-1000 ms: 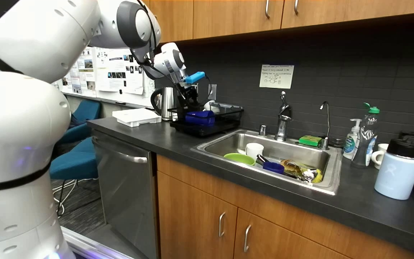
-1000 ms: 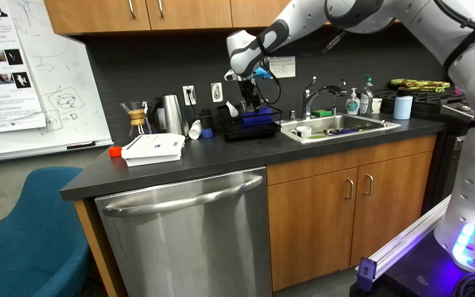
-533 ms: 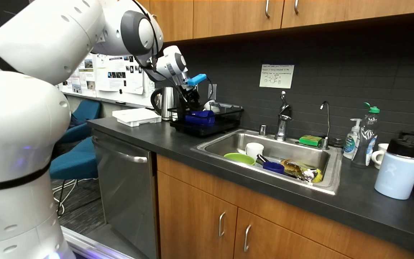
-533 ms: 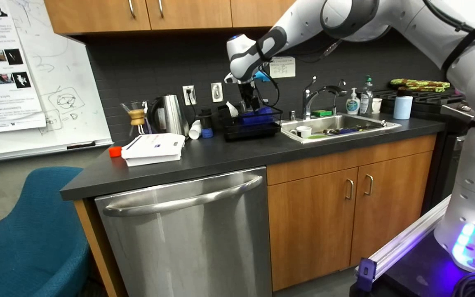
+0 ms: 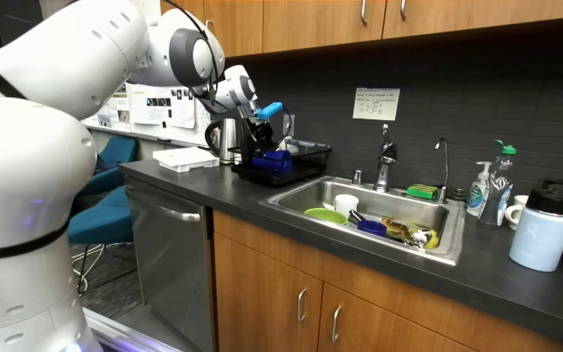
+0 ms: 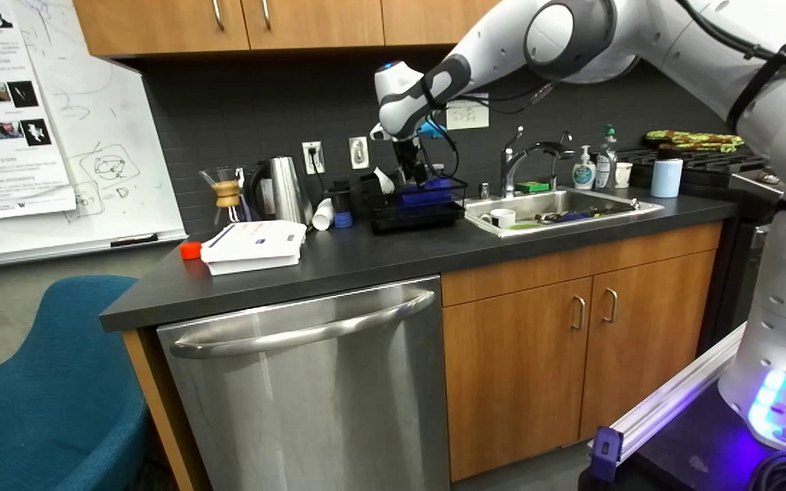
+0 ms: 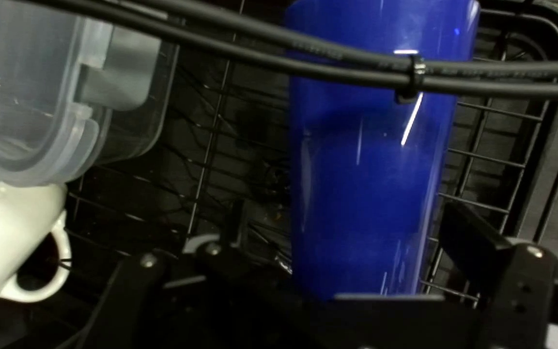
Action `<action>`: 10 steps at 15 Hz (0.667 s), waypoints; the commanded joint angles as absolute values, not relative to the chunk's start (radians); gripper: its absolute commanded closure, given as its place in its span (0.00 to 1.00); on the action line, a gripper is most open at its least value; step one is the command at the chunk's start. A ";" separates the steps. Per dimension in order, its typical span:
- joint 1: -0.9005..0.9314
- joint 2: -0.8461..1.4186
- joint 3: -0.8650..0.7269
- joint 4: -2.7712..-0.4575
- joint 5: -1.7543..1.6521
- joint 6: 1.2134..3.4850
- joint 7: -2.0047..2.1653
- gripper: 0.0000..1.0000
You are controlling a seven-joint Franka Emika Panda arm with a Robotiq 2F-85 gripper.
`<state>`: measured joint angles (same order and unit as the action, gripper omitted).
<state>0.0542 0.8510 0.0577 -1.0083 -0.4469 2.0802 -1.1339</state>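
In the black dish rack (image 5: 268, 177), a blue cup (image 7: 366, 189) lies on its side, its length running from twelve to six o'clock in the wrist view. The gripper (image 7: 347, 220) stands at six o'clock, its jaws apart and straddling the cup: at nine o'clock a gap separates one finger (image 7: 234, 225) from the cup; at three o'clock the opposite finger (image 7: 472, 247) lies just beside it, and whether they touch cannot be judged. Paired black cables (image 7: 502, 69) cross in front of the cup's twelve o'clock end. Between nine and ten o'clock is a clear plastic container (image 7: 27, 82) with a grey latch; between eight and nine, a white mug (image 7: 12, 232) has its handle toward about four o'clock.

Taken from the cup in an exterior view, a steel kettle (image 5: 227, 139) stands at ten o'clock, a white box (image 5: 186, 157) at nine, a faucet (image 5: 383, 175) at three and a handwritten note (image 5: 376, 103) at two. The sink (image 5: 403, 208) lies at four o'clock; within it, a green bowl (image 5: 326, 215) sits at eight o'clock from a second white mug (image 5: 346, 204). Beyond the sink, between three and four, stands a pale blue bottle (image 5: 539, 239) with a black lid.
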 commanded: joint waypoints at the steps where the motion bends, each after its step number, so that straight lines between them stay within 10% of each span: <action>1: 0.061 0.893 0.036 -0.948 -0.410 2.071 -1.158 0.00; 10: 0.056 0.907 0.022 -0.951 -0.377 2.076 -1.138 0.00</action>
<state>0.0517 0.8917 0.0386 -0.9782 -0.4011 2.0791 -1.1322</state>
